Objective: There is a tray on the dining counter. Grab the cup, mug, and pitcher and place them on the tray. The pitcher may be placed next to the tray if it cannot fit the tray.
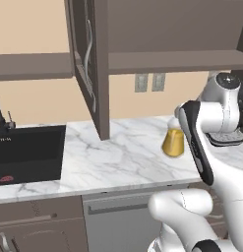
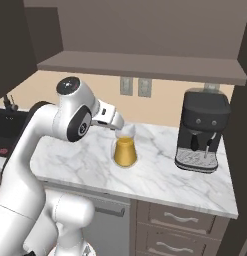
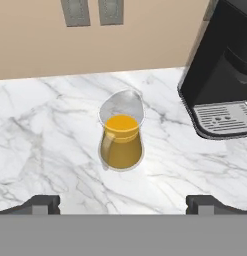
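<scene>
One task vessel stands in reach: the pitcher [image 3: 121, 141], amber-yellow with a clear narrow top, upright on the marble worktop [image 3: 40, 130]. In the hand view it stands ahead of the gripper [image 3: 123, 202], centred between the two dark fingertips [image 3: 42, 204] and apart from both. The jaws are spread to full width and hold nothing; bare marble lies between the tips and the pitcher base.

Beyond the pitcher, along the gripper's line of sight, the beige wall carries two grey outlets [image 3: 93, 11]. To the right of the gripper's axis stands a black coffee machine [image 3: 222, 70], its drip grate level with the pitcher and clear of it.

In the right base view the hand hangs above and to the left of the pitcher [image 2: 125, 149], with the coffee machine [image 2: 201, 131] well apart on the same worktop. In the left base view the arm's forearm covers part of the pitcher [image 1: 173, 142]; a black sink [image 1: 28, 153] lies far off to the gripper's left.
</scene>
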